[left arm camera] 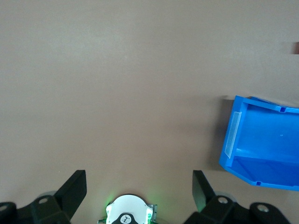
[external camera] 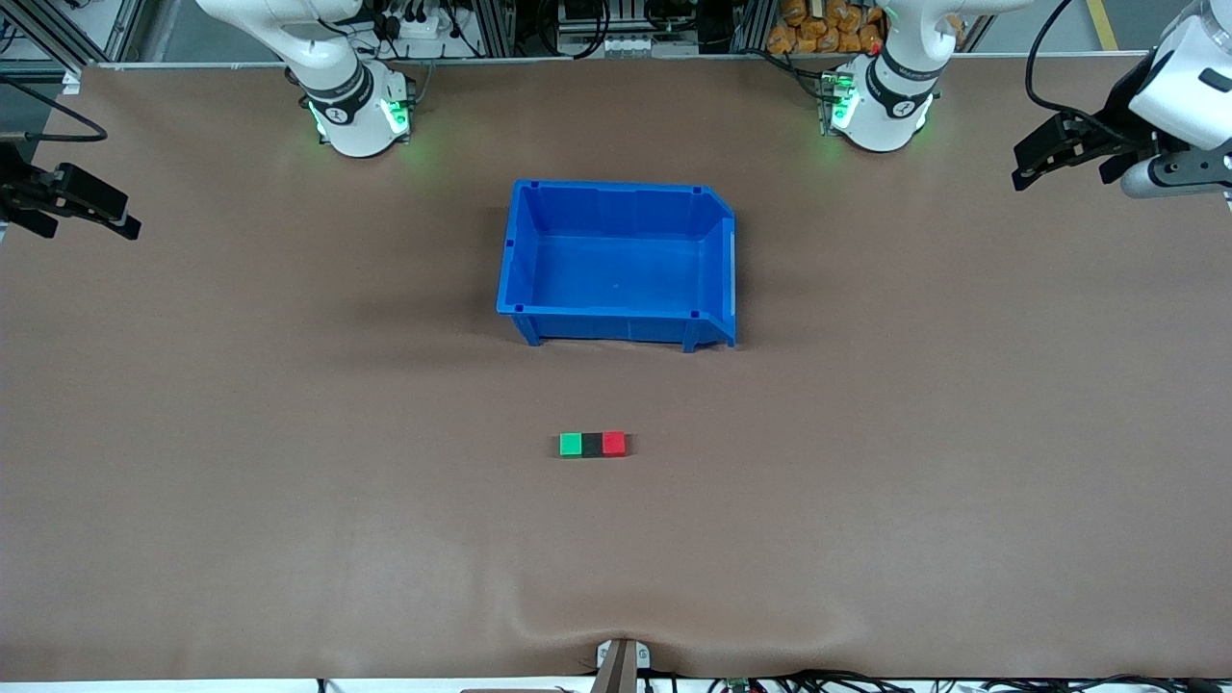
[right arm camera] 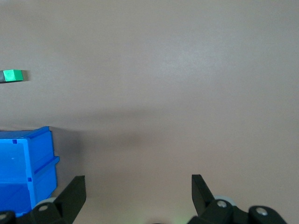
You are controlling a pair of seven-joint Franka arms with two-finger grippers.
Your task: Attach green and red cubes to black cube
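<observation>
Brown desk [external camera: 289,481] has loads of bare room all round. Blue bin [external camera: 616,260] sits mid-desk. Left gripper [external camera: 1044,159] and right gripper [external camera: 82,207] hang wide open, holding nothing, at opposite desk ends, partly cropped. Green cube [external camera: 571,444], black cube [external camera: 592,444], red cube [external camera: 614,443] touch in a row, nearer the camera than the bin.

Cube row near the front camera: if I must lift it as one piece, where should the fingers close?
Probably come straight down and pinch the black cube across its two free faces, nearer and farther from the camera. The green cube and red cube cover its other sides, and it sits mid-row.
</observation>
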